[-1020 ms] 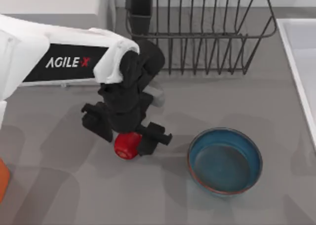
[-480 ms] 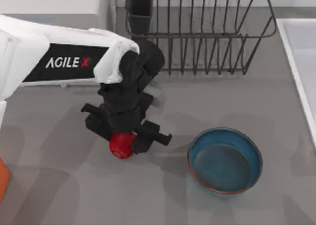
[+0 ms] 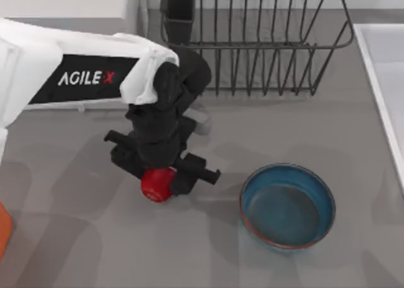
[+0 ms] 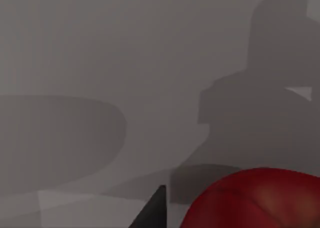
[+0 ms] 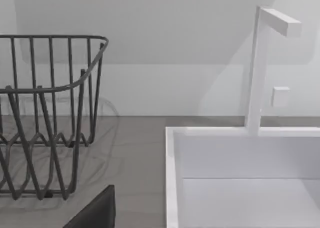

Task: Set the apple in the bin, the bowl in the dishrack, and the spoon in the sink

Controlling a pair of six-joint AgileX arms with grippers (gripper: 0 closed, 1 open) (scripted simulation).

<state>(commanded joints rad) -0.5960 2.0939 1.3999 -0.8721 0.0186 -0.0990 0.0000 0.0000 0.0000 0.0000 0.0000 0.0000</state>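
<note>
Left hand: the black two-finger left hand point(image 3: 161, 174) of the white AgileX arm points down over the grey counter point(image 3: 76, 237), left of the middle, and is clenched on the fruit from two sides, so that it can carry it.
Apple: the small round glossy red apple point(image 3: 157, 184) sits between the fingers; in the left wrist view the apple point(image 4: 260, 200) is close under the camera with a shadow on the counter beside it, so I judge it is lifted a little, but I cannot be sure.
Bowl: the wide blue glazed bowl with the reddish-brown rim point(image 3: 287, 206) stands upright on the counter, right of the apple and apart from it, not yet touched.
Dishrack: the dark metal wire dishrack point(image 3: 252, 42) stands at the far side, beyond the bowl.
Sink: the pale white rectangular sink point(image 3: 385, 67) is at the right edge; the right wrist view looks at its rim point(image 5: 172, 178) and a white tap point(image 5: 260, 63).
Orange object: something orange point(image 3: 3, 234) shows at the near left edge; perhaps the bin, but I cannot tell.
Right hand: a dark fingertip point(image 5: 95, 213) shows in its wrist view; if it is released or clenched I cannot tell.
</note>
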